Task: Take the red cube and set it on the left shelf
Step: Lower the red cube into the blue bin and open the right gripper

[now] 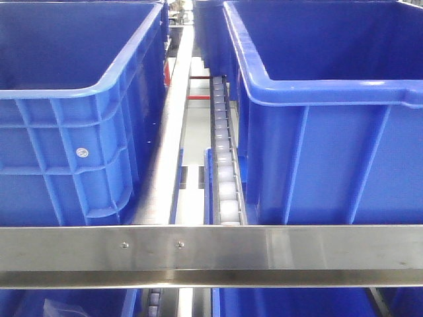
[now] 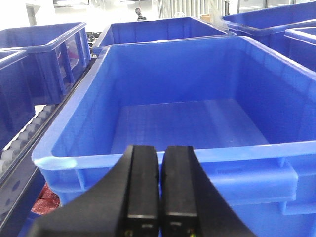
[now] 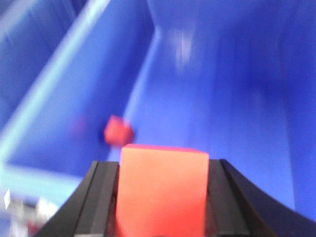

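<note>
Pick done, place pending: right gripper point(image 3: 163, 197) jaws clamp the red cube point(image 3: 163, 190) above a blue bin point(image 3: 222, 98) holding another red cube point(image 3: 118, 131); left gripper point(image 2: 159, 192) jaws closed, empty.

Bins point(image 1: 79, 132) are saturated blue with ribbed walls; the rail point(image 1: 264, 254) is brushed silver — rollers point(image 1: 227, 178) white. The cube point(image 3: 163, 190) is orange-red between black pincer fingers point(image 3: 101, 202).
</note>
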Controlling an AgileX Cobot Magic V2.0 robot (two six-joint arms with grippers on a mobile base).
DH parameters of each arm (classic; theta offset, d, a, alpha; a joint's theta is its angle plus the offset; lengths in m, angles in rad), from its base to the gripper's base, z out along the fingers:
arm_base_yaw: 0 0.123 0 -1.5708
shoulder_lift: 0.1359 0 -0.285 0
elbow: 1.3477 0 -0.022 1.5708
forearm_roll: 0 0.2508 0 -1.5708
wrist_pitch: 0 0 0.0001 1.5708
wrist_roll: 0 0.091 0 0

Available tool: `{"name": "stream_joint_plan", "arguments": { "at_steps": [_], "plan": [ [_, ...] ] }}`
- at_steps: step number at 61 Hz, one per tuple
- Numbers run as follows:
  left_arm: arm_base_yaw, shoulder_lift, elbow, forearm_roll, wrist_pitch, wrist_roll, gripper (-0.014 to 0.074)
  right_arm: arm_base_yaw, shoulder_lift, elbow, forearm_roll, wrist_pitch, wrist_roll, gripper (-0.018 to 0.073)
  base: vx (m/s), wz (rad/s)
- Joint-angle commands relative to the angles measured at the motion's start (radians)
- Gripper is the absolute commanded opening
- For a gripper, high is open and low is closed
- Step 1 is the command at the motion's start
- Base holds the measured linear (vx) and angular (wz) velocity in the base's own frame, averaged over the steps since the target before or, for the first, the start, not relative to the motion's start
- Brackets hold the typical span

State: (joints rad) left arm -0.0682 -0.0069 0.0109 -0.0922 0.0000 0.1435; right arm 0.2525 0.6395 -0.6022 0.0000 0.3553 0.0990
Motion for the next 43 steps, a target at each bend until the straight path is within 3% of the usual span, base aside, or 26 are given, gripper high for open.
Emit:
{"name": "stream_joint_plan", "arguments": {
  "at_steps": [1, 24, 29, 34, 37, 40, 43],
  "plan": [
    [-0.004, 0.008, 0.022, -0.006, -0.084, 0.001, 0.0106, 0.000, 0.030, -0.028, -0.006, -0.155, -0.004, 0.0057, 0.00, 0.00],
    [-0.004, 0.008, 0.022, -0.006, -0.084, 0.001, 0.0106, 0.000, 0.392, -0.223, -0.008, -0.239, -0.004, 0.0074, 0.00, 0.00],
    [-0.004, 0.008, 0.022, -0.006, -0.084, 0.001, 0.0106, 0.000, 0.468, -0.283, -0.008, -0.240, -0.004, 0.0189, 0.00, 0.00],
    [-0.004, 0.008, 0.022, -0.006, -0.084, 0.001, 0.0106, 0.000, 0.531, -0.329, -0.008, -0.247, -0.004, 0.0421, 0.00, 0.00],
    [-0.004, 0.008, 0.022, -0.006, -0.084, 0.001, 0.0106, 0.000, 0.552, -0.348, -0.008, -0.250, -0.004, 0.0515, 0.00, 0.00],
    [-0.004, 0.008, 0.022, -0.006, -0.084, 0.001, 0.0106, 0.000, 0.575, -0.370, -0.008, -0.250, -0.004, 0.0585, 0.00, 0.00],
    [-0.004, 0.008, 0.022, -0.006, -0.084, 0.001, 0.0106, 0.000, 0.584, -0.378, -0.008, -0.255, -0.004, 0.0595, 0.00, 0.00]
  ]
}}
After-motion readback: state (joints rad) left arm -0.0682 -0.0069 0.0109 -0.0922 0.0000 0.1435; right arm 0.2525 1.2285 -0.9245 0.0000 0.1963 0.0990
